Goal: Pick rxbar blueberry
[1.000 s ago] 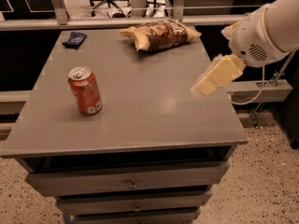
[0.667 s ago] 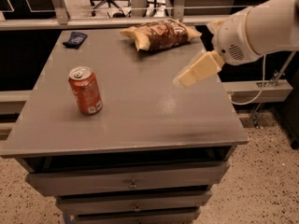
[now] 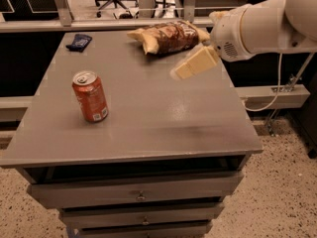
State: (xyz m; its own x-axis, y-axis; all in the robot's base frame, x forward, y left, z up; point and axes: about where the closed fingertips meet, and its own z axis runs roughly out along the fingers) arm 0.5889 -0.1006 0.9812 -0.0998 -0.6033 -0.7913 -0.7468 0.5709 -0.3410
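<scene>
Nearest on the counter [image 3: 148, 128] stands the soda can [image 3: 90, 97]. Beyond it the gripper [image 3: 194, 64] hovers at right; I cannot tell its opening. At the far-left corner lies the rxbar blueberry [image 3: 79, 41]: probably light, flat, slick-wrapped; pinch across its narrow width.

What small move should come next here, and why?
Probably carry the tool across toward the table's far-left corner, where the rxbar lies. The tool hangs over the table's right side, just in front of the chip bag, far from the bar; the can stands nearer the front, off that path.
</scene>
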